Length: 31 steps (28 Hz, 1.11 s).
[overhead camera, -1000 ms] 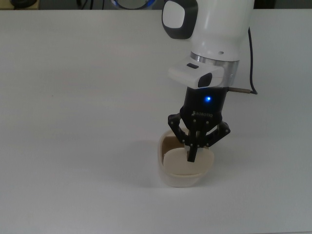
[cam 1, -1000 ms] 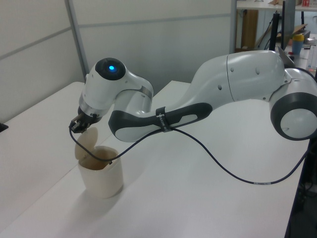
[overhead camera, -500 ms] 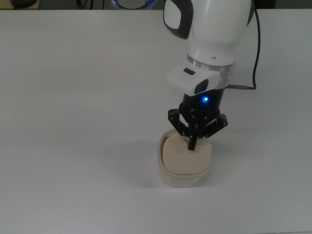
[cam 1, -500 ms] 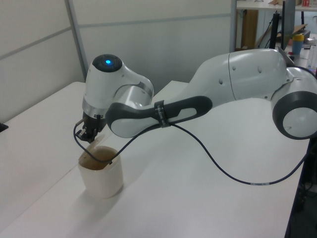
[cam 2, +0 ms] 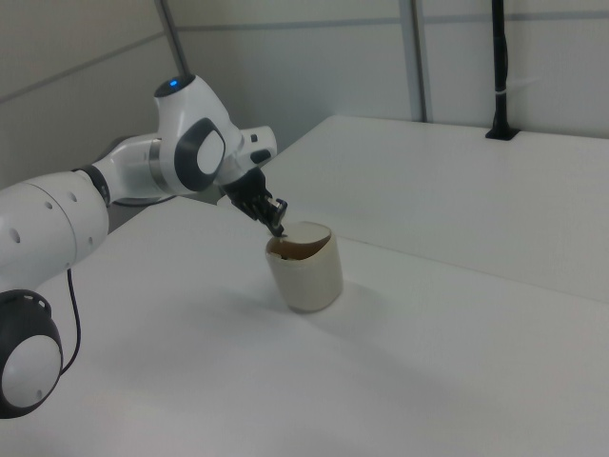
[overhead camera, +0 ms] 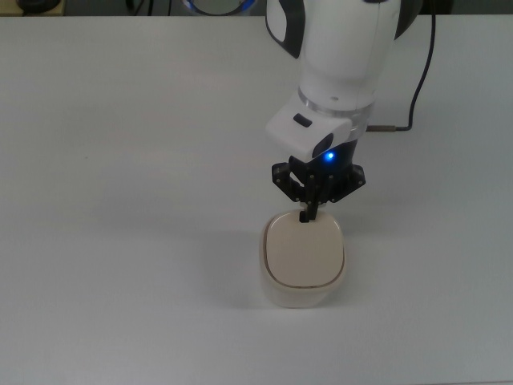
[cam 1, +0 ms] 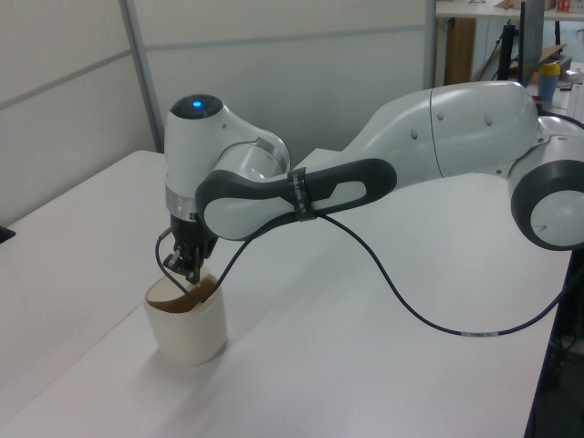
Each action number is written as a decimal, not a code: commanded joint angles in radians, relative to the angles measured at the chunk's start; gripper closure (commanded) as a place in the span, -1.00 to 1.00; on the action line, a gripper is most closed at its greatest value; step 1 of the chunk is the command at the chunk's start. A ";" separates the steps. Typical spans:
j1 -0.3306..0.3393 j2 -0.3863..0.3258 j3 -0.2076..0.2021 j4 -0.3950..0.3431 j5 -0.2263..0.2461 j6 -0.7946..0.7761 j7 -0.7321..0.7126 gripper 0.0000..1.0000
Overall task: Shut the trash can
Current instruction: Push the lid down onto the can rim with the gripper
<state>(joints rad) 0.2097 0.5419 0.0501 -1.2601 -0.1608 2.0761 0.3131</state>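
In the top view, your trash can [overhead camera: 303,259] sits on the white table [overhead camera: 120,200], near the bottom middle. Its lid [overhead camera: 304,251] is still tilted over the opening and covers nearly all of it. So I think the closing is almost done. You may only need one small push to seat the lid. The claw [overhead camera: 305,215] points down at the lid's far edge. Its fingers are pinched close together, with nothing between them. The tips seem to touch the lid right at that edge.

In the left view, the can [cam 1: 186,324] stands left of the picture's middle. The lid slants up from the rim, and a little brown still shows there. The claw [cam 1: 189,270] hangs just over the rim. Its black cable [cam 1: 411,315] loops across the table.

In the right view, the can [cam 2: 304,266] sits in the middle of the table. The claw [cam 2: 277,228] meets the rim on the right view's left. It holds nothing.
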 commanded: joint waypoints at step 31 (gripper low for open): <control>-0.013 -0.056 -0.016 -0.030 0.020 0.076 0.038 1.00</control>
<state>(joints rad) 0.1963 0.5482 0.0459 -1.2621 -0.1607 2.1030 0.3160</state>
